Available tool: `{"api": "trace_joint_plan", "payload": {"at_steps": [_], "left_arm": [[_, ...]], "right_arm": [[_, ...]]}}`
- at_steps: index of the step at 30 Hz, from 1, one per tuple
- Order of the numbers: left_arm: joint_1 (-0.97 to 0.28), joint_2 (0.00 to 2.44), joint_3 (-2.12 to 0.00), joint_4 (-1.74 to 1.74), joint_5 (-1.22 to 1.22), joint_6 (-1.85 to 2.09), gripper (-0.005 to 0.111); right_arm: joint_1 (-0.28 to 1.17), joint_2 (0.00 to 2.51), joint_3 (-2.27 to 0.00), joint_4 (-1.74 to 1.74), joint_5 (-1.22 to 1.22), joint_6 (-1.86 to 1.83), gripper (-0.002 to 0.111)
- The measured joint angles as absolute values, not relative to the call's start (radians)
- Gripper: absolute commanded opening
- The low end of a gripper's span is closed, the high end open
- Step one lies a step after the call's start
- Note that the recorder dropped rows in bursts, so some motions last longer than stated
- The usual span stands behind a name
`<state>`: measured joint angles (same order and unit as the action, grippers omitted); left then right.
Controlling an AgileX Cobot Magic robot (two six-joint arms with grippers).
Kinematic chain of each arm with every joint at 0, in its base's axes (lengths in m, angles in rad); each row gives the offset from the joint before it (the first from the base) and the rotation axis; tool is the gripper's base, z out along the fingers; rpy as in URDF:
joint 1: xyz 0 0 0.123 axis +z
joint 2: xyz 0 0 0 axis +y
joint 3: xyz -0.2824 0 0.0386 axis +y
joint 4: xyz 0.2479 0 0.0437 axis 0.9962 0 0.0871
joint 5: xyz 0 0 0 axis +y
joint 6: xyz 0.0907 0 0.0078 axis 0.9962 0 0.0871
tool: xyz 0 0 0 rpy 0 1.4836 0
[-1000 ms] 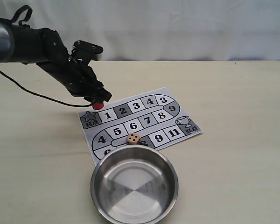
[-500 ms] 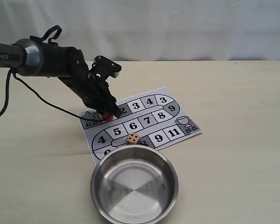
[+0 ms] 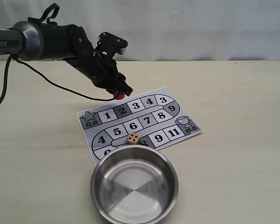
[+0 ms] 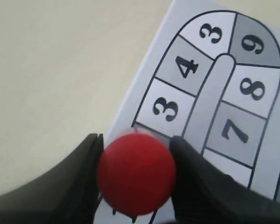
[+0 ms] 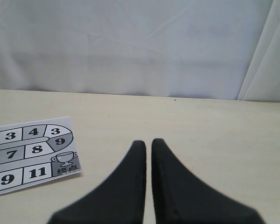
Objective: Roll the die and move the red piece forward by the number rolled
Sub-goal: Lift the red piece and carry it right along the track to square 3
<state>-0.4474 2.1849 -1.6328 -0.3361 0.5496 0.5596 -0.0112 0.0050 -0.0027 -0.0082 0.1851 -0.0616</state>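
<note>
My left gripper (image 3: 121,93) is shut on the red piece (image 3: 120,96), holding it in the air above the far edge of the printed game board (image 3: 172,119), near squares 2 and 3. Seen from the left wrist, the red piece (image 4: 136,173) fills the gap between both black fingers (image 4: 79,182), with squares 3, 4, 3 and 9 beyond it. The die (image 3: 133,138), a small tan cube with dark pips, rests on the board just behind the steel bowl's rim. My right gripper (image 5: 148,144) hovers off the board with its jaws together and holds nothing.
A large steel bowl (image 3: 101,170), with nothing in it, stands at the near edge and covers the board's front corner. A black cable (image 3: 60,86) trails from the left arm across the tan table. A white backdrop closes the far side.
The left gripper has carried the red piece from near the start square, right and away along the board's first row, and lifted it; the die and bowl have stayed put.
</note>
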Motion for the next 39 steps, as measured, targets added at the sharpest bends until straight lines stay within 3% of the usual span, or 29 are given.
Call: {"api": "trace_joint_plan", "payload": {"at_steps": [39], "left_arm": [[-0.517,2.289,-1.748,-0.308,0.459,0.605,0.0]], "right_arm": [[-0.011,0.005,-0.003,-0.008,0.185,-0.062,0.004]]}}
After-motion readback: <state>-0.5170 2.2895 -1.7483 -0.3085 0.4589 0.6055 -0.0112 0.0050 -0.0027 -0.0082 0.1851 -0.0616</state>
